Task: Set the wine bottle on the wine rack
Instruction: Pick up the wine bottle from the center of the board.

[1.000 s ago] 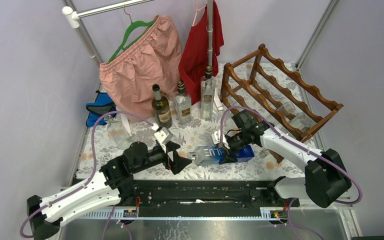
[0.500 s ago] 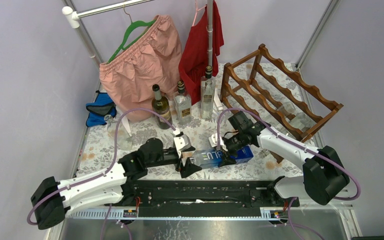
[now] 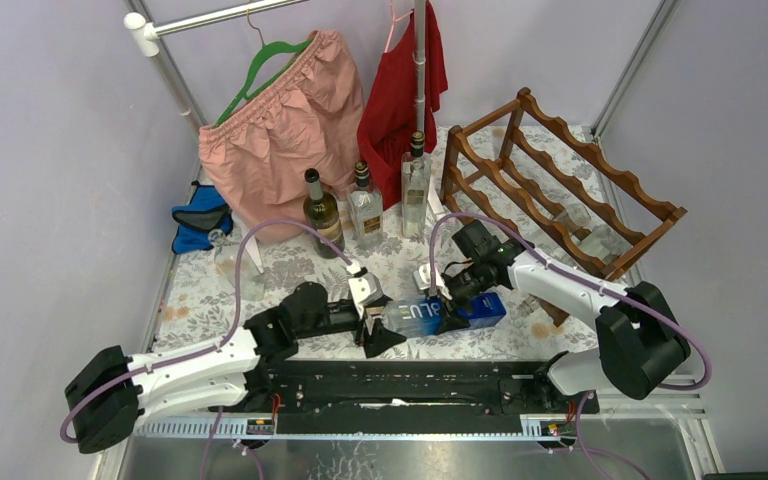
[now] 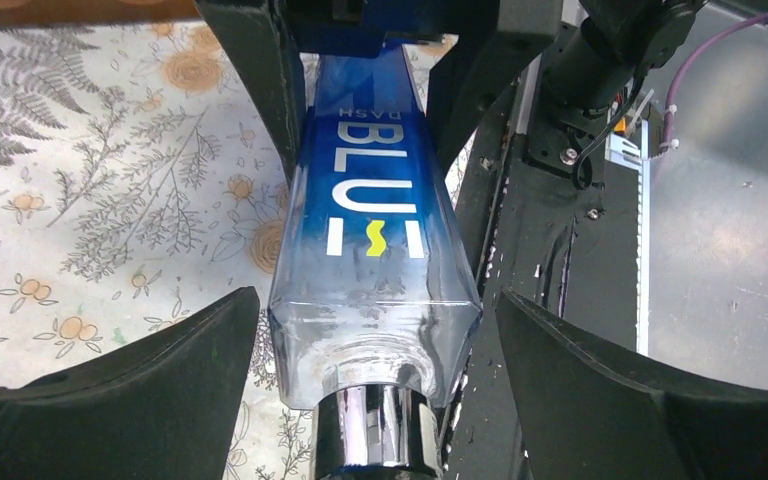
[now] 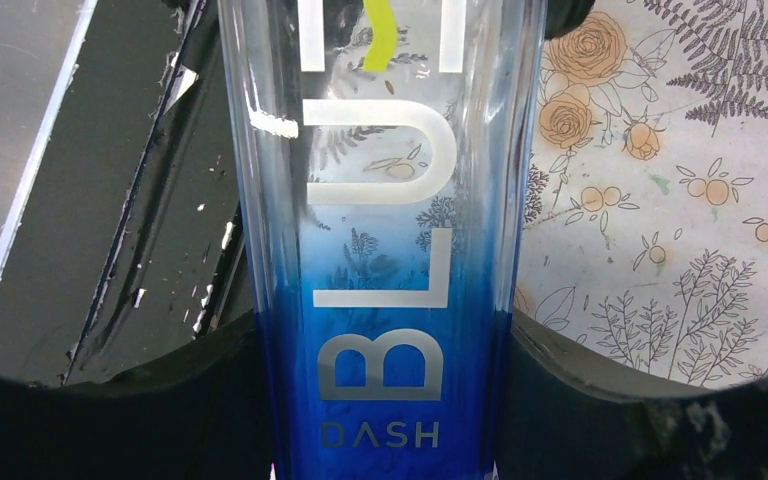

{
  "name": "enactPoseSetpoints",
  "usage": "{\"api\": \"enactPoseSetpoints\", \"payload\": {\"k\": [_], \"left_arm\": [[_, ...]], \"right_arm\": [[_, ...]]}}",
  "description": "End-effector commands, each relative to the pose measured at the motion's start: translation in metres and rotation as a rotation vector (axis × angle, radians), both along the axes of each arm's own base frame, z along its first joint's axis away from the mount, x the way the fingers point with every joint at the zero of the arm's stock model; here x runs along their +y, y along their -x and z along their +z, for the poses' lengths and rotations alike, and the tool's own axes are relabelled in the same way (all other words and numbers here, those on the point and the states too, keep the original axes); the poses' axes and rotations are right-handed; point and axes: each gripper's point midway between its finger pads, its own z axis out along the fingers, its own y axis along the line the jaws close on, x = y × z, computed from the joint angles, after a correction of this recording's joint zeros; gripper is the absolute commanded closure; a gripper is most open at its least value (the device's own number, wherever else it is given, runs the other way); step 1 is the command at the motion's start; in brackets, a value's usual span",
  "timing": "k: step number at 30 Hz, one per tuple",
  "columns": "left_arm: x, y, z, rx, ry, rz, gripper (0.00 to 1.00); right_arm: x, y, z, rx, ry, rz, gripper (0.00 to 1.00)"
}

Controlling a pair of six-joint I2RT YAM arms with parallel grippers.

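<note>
Floral tablecloth up front, wine bottle stretched crosswise between the arms: right gripper clamped on its blue base, left gripper jaws wide apart around the neck end, wine rack beyond the right arm.

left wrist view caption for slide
Open left gripper straddles the blue bottle near its neck; right gripper grips it.

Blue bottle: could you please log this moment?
blue bottle horizontal | right fingers gripping blue end | left fingers open beside neck
</note>
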Motion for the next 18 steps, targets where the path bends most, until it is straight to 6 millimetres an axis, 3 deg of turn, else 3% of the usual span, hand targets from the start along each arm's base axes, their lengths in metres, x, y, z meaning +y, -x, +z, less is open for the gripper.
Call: {"api": "enactPoseSetpoints", "payload": {"k": [1, 18], "left_arm": [[-0.006, -0.005, 0.001, -0.027, 0.018, 0.011, 0.07], [-0.010, 0.003, -0.021, 0.040, -0.031, -0.034, 0.25]], "right_arm": [[0.017, 0.003, 0.026, 0.055, -0.080, 0.025, 1.00], [0.017, 0.004, 0.018, 0.076, -0.043, 0.024, 1.00]]}}
